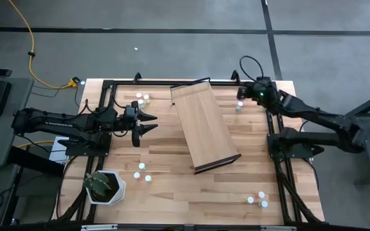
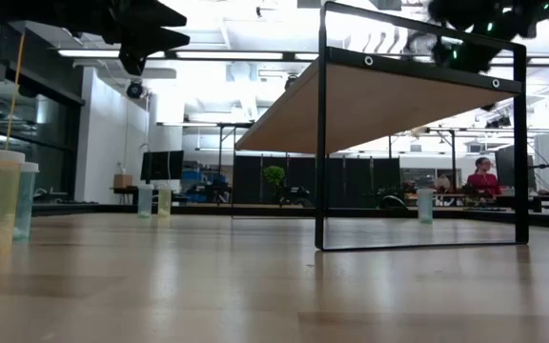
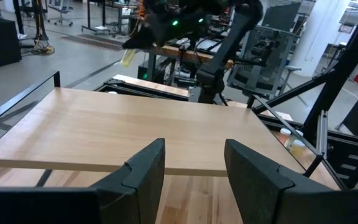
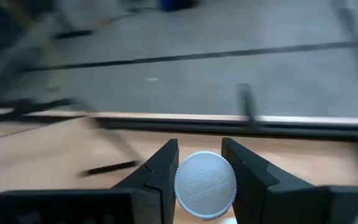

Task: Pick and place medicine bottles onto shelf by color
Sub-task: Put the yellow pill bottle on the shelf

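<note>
The shelf (image 1: 204, 125) is a light-wood board in a dark frame, standing tilted in the middle of the table; its frame (image 2: 417, 143) fills the low view. My right gripper (image 1: 244, 92) is high over the table's far right corner, shut on a yellow medicine bottle (image 3: 127, 57) with a white cap (image 4: 205, 185). My left gripper (image 1: 151, 122) hangs open left of the shelf, its fingers (image 3: 148, 168) pointing at the board and touching nothing. Loose bottles stand at the far left (image 1: 143, 99), near left (image 1: 140, 173), near right (image 1: 259, 200) and far right (image 1: 239, 106). My right gripper pinches the bottle between its two fingers at the white cap's rim (image 4: 180, 180), and the cap's flat top faces the wrist camera. The yellow body (image 3: 127, 57) sticks out beyond the fingertips, slanting down. The bottle is lifted clear of the table and the shelf.
A white pot with a green plant (image 1: 105, 186) stands at the table's near left corner. Dark rails (image 1: 275, 147) run along the table's left and right sides. Bare tabletop (image 1: 191, 199) lies between the shelf and the near edge.
</note>
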Motion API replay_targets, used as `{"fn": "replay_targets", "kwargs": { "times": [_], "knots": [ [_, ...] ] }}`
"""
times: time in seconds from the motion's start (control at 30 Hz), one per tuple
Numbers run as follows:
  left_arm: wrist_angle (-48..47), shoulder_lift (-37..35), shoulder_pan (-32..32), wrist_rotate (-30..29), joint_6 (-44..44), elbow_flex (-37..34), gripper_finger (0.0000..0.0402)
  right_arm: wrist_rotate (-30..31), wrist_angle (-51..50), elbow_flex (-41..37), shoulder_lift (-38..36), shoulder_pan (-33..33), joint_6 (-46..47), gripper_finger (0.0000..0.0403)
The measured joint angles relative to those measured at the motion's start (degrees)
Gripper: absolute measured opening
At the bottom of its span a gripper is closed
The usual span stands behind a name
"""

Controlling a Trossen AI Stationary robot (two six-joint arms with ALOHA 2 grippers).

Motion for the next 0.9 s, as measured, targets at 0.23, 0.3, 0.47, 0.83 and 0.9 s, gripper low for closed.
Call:
{"fn": "replay_targets", "kwargs": {
  "times": [0.23,0.3,0.47,0.83,0.9],
  "knots": [
    [0.02,0.00,0.00,-0.06,-0.04,0.00,0.0159,0.30,0.19,10.24,9.66,10.63,-7.11,0.0100],
    [0.04,0.00,0.00,-0.07,-0.02,0.00,0.0159,1.38,0.12,14.02,14.25,12.53,-10.07,0.0100],
    [0.06,0.00,0.00,-0.15,-0.02,0.00,0.0159,2.27,-2.22,23.98,24.85,14.13,-15.73,0.0100],
    [0.08,0.00,0.00,-0.15,-0.12,0.00,0.0159,2.40,-4.25,35.97,40.07,12.60,-19.13,0.0100],
    [0.07,0.00,0.00,0.00,-0.13,0.00,0.0159,2.38,-4.41,36.41,41.83,12.22,-18.90,0.0100]
  ]
}}
